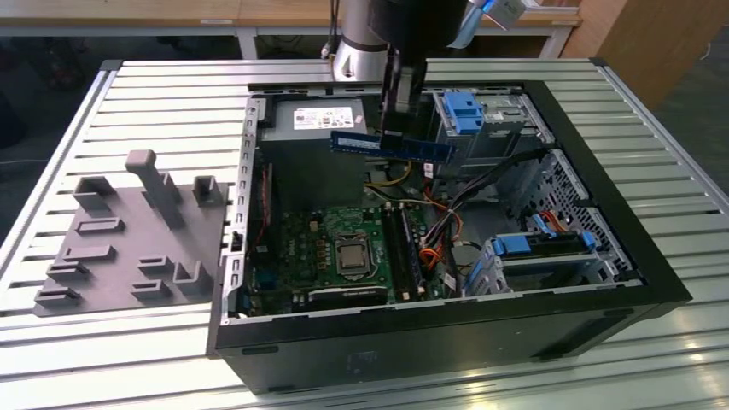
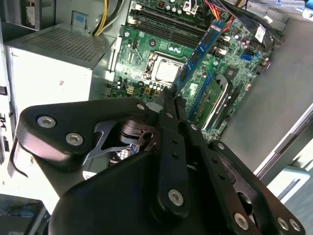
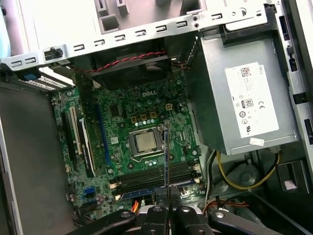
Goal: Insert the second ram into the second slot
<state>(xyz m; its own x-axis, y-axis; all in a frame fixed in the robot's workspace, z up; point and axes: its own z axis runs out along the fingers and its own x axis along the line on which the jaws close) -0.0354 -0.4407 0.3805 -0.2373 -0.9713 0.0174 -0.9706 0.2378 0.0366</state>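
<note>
Blue ram (image 2: 198,54) in gripper (image 2: 171,97) over motherboard (image 2: 138,58)

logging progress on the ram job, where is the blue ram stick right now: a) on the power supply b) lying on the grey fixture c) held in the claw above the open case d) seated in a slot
c: the claw is shut on the second ram, which hangs in the air above the motherboard.
</note>
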